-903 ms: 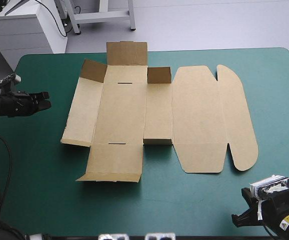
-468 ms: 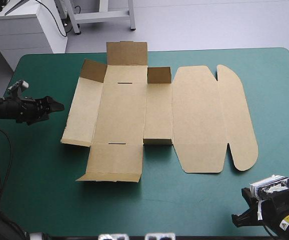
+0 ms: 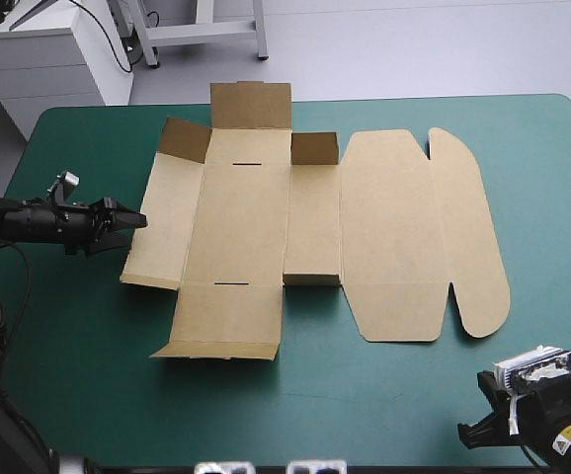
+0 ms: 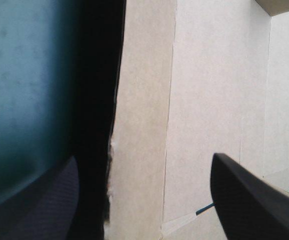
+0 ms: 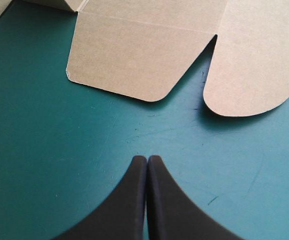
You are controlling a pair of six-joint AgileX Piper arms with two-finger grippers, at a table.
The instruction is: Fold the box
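No legible text, label, brand, number or sign on the box (image 3: pixel 246 227), nor elsewhere in any view, except a yellow warning label on the right arm.

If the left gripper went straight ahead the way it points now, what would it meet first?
The box: its left panel's outer edge lies just ahead of the open left gripper, between its fingers in the wrist view. Whether the fingers would pass over or under it is unclear.
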